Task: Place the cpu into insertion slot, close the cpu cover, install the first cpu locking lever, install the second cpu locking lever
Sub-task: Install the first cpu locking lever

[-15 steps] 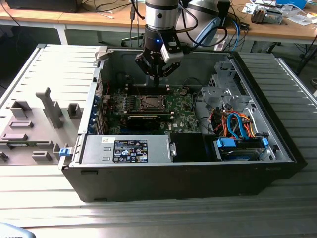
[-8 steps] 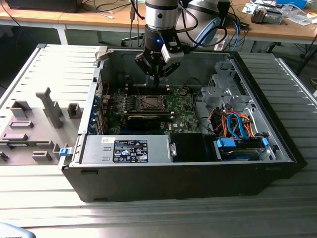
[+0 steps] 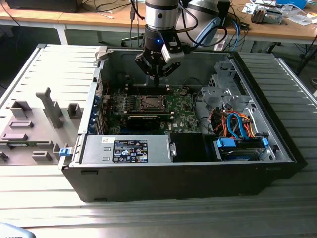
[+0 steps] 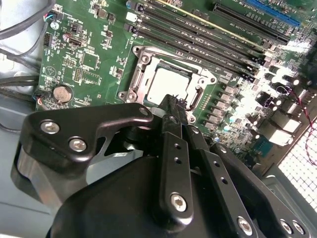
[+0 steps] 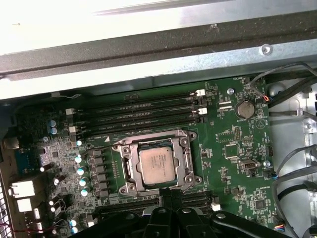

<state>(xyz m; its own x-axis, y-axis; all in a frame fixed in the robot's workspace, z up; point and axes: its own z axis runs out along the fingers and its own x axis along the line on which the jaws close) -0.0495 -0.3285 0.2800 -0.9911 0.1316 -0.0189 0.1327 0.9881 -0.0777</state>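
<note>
Inside an open computer case (image 3: 277, 148), the black pincer (image 3: 157, 77) hangs just above the green motherboard (image 5: 233, 148), fingers drawn together on nothing, while the cpu (image 5: 156, 165) lies seated in the insertion slot (image 5: 126, 166).

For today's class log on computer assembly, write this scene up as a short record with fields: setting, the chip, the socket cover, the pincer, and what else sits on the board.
setting: open computer case on a metal table
cpu: lying in the insertion slot, silvery top showing
cpu cover: framing the chip, which shows through its window
pincer: above the board beside the socket, holding nothing
also on the board: long black memory slots, a coin cell battery
</note>
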